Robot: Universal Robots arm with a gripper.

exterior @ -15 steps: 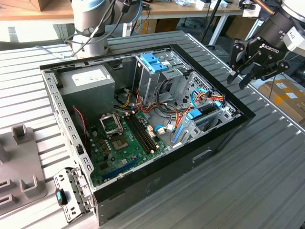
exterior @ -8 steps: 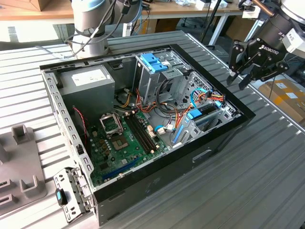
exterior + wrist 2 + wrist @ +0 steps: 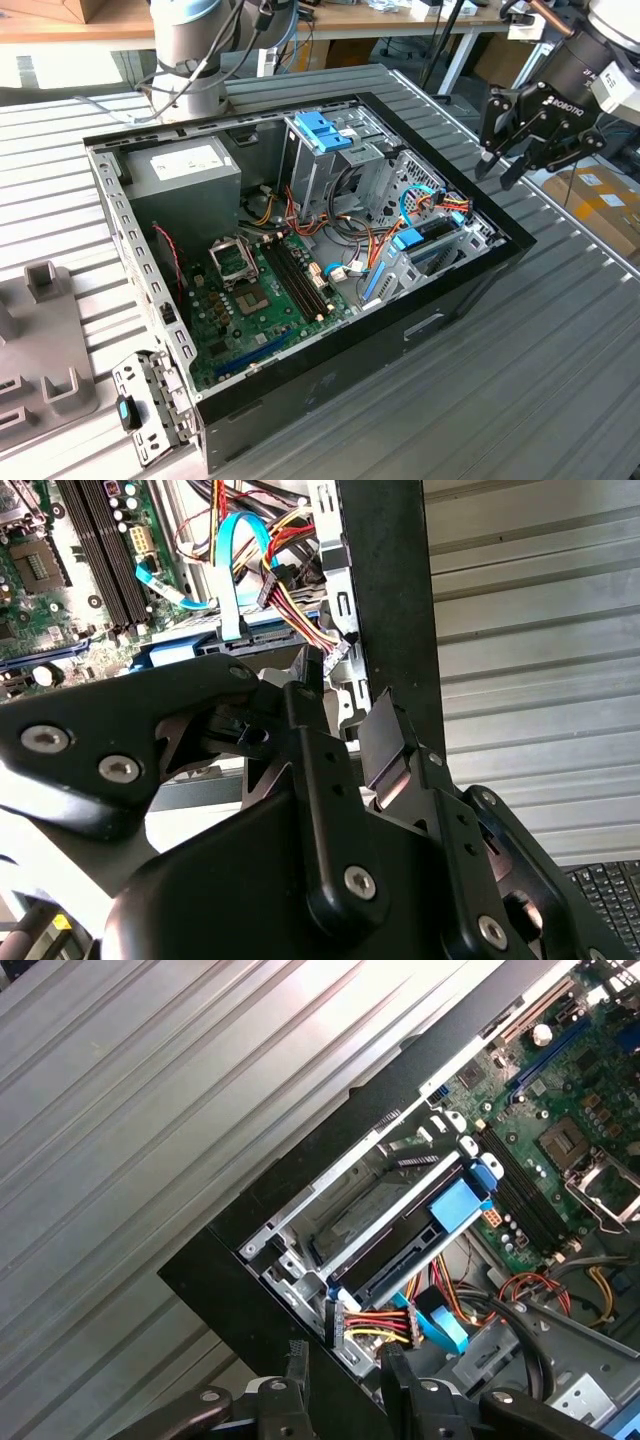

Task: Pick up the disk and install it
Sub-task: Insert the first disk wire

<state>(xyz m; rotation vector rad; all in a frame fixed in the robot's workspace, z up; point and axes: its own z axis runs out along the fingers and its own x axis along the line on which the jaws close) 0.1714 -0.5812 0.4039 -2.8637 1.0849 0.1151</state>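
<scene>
We see a worktop (image 3: pixel 560 380) of ribbed, matt grey metal. The computer case (image 3: pixel 400 345) has smooth black painted walls and bare dull steel inside. Its drive-cage handle (image 3: pixel 322 130) is glossy blue plastic, and the gripper (image 3: pixel 497 172) is matt black metal.

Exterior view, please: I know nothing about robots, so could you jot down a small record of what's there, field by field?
scene: open computer case lying on a ribbed metal table
end effector: open, holding nothing, hovering by the case's edge on the exterior view's right
disk: appears seated in the corner drive bay, blue rail showing, apart from the end effector
inside case: green motherboard, grey power-supply box, drive cage with blue handle
cables: red, yellow and blue, beside the bay
</scene>
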